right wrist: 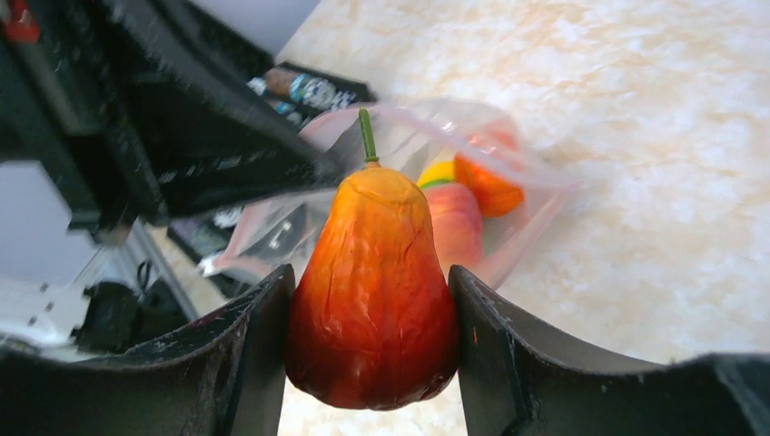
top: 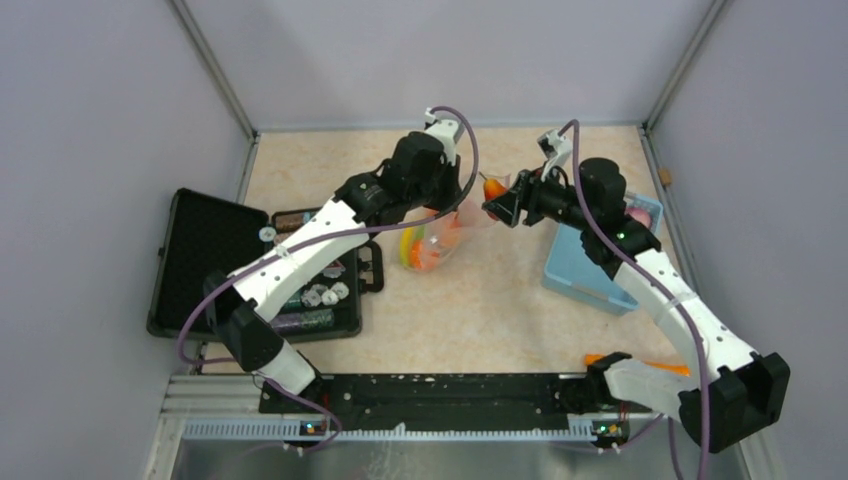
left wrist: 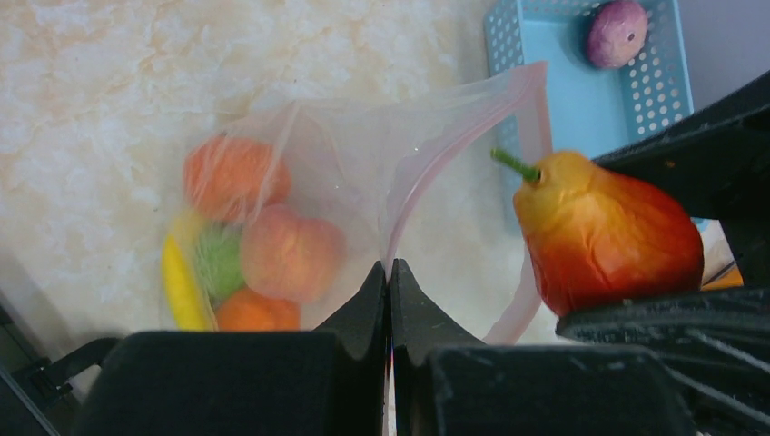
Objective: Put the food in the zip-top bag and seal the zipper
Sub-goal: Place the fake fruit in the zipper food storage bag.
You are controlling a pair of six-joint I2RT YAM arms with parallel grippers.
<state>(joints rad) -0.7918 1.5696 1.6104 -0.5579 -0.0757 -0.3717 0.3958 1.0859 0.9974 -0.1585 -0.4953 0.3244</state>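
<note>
The left gripper (left wrist: pixel 389 272) has its two black fingers pressed flat together, pinching the thin rim of the zip-top bag (left wrist: pixel 345 154) and holding its mouth up and open. The bag is clear, crinkly film edged by the pinkish zipper (left wrist: pixel 436 145), a strip that curves loosely around the opening. Inside the bag lie glossy rounded toys: an orange (left wrist: pixel 234 174), a peach (left wrist: pixel 291 252), a green apple (left wrist: pixel 218 259), a yellow banana (left wrist: pixel 180 282) and another orange piece (left wrist: pixel 256 311). The right gripper (right wrist: pixel 370 272) stands partly spread, its jaws clamped on either side of a pear-shaped red-orange fruit (right wrist: pixel 374 345) with wrinkled shiny skin and a green stem, just beside the bag's mouth. Beyond the bag sits a perforated light-blue basket (left wrist: pixel 581 100) holding a purplish round fruit (left wrist: pixel 616 32)
</note>
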